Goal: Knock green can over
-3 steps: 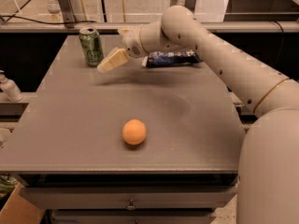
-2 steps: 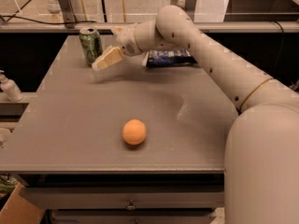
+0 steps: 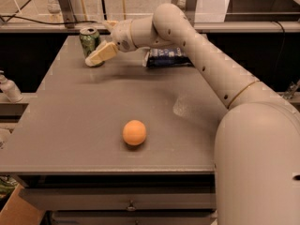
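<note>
Green can [image 3: 88, 39] is seen upright at the far left corner of the worktop [image 3: 70, 107], silver rim level, not tipped yet. Tool [image 3: 99, 54] is positioned at the can's lower right side, low over the worktop. It overlaps the can's base in this view, so contact is judged likely, but touching versus just beside cannot be confirmed. The tool's fingers are wide apart. Arm [image 3: 201, 50] is stretched across the back of the worktop from the right, partly hiding the dark blue chip bag [image 3: 168, 57], which is lying right of the can. Orange ball [image 3: 134, 132] is well apart, near the front centre, out of the path.

Status: approach judged done, knock itself not done. Left: a sideways push on the can is needed, ideally applied higher on the body, since a low push may only slide it. Risk noted: can is near the worktop edge, so it could be shoved off rather than toppled.
</note>
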